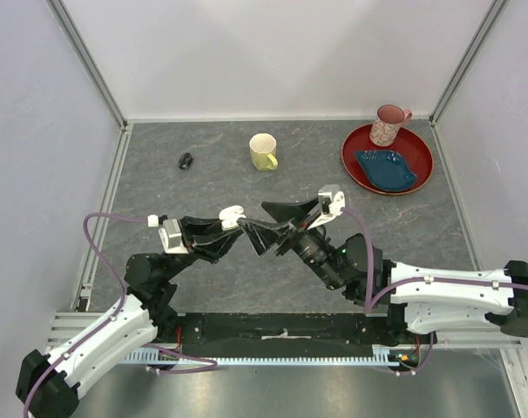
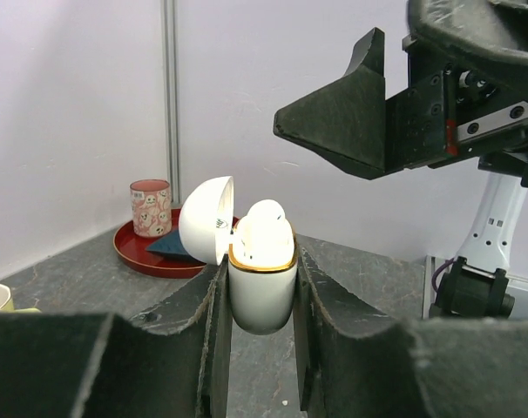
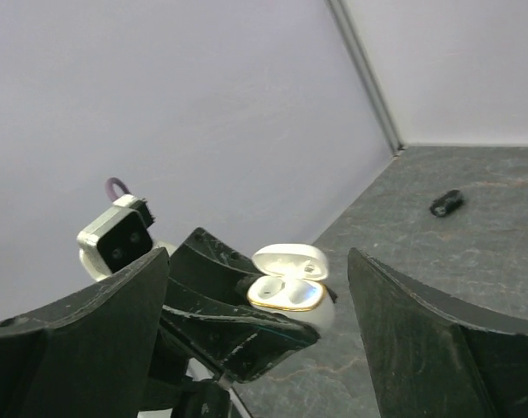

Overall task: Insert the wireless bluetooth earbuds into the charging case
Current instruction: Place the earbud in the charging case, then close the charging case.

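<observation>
My left gripper (image 1: 226,223) is shut on a white charging case (image 2: 262,292) with a gold rim and holds it upright above the table. Its lid (image 2: 205,219) stands open. The inside of the case is glossy white and overexposed, so I cannot tell how many earbuds, if any, sit in it. My right gripper (image 1: 269,225) is open and empty, its fingers just right of the case. In the right wrist view the case (image 3: 292,294) lies between and beyond the wide-open fingers (image 3: 438,340). A small black object (image 1: 186,160) lies at the far left; whether it is the black buds I cannot tell.
A yellow mug (image 1: 263,151) stands at the far middle. A red plate (image 1: 360,158) at the far right carries a pink cup (image 1: 389,124) and a blue dish (image 1: 386,169). White walls close in three sides.
</observation>
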Controlling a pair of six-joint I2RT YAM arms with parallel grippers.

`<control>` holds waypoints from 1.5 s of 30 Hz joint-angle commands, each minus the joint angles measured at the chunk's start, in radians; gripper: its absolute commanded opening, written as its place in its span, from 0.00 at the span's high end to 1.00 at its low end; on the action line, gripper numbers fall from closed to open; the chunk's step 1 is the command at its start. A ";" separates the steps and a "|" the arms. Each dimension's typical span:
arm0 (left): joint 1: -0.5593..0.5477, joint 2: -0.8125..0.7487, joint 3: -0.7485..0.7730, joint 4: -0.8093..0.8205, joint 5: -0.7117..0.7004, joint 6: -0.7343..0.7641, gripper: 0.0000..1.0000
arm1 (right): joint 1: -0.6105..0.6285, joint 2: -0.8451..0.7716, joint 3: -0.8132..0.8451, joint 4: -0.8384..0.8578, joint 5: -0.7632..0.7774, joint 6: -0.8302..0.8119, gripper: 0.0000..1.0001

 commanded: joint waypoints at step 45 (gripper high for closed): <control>-0.001 0.023 0.080 -0.201 0.262 -0.003 0.98 | -0.520 0.029 0.230 -0.743 -0.653 0.372 0.02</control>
